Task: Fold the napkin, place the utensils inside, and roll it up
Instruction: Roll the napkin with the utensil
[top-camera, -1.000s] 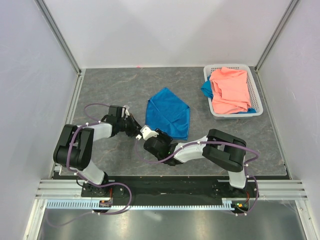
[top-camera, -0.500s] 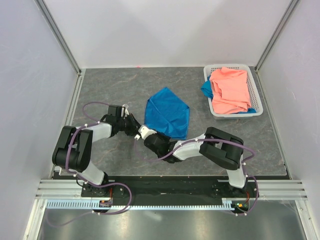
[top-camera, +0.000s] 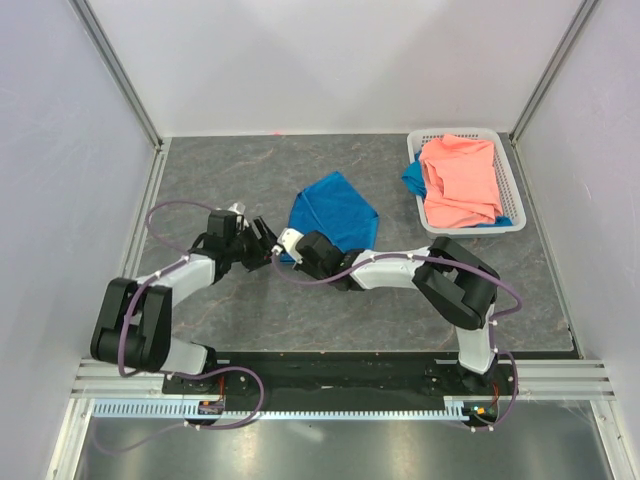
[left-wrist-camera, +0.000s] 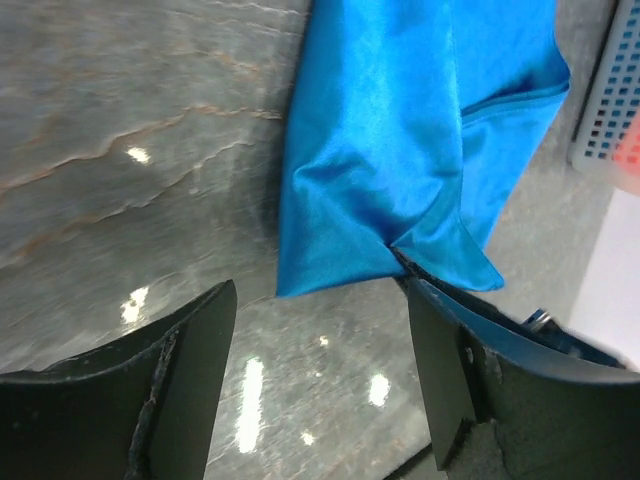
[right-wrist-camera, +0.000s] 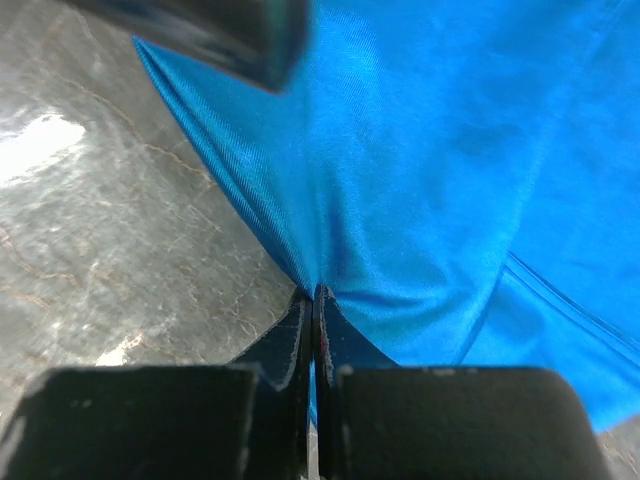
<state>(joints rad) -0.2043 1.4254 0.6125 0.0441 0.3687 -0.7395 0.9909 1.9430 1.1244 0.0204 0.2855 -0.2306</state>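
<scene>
**A:** Start at the left. What is the left gripper (top-camera: 262, 240) doing?

**B:** Its black fingers stand well apart, low over the grey marbled table top (top-camera: 220, 170) and holding nothing. A second ago they were pressed together and sat a little further right. The arm has since shifted left and lifted a little.

**A:** And the right gripper (top-camera: 287, 243) beside it?

**B:** It is just to the right of the left one, fingers (right-wrist-camera: 300, 335) tight together. They pinch a fold at the near-left corner of the bright blue soft napkin (top-camera: 340, 212). A second ago those fingers were apart, and the gripper was closer to the near edge. The forearm now reaches further left and forward.

**A:** Where does the napkin lie?

**B:** Mid-table, fanning away to the right from the pinched corner. Its near edge is now mostly hidden by the right arm, so less of the cloth shows than before. In the left wrist view, whether the corner touches the left gripper's inner finger cannot be told.

**A:** And the far right?

**B:** The white plastic basket (top-camera: 509, 190) holds the salmon-pink cloth (top-camera: 460, 180), with a blue scrap (top-camera: 411, 178) under it. All of that is unchanged.
</scene>
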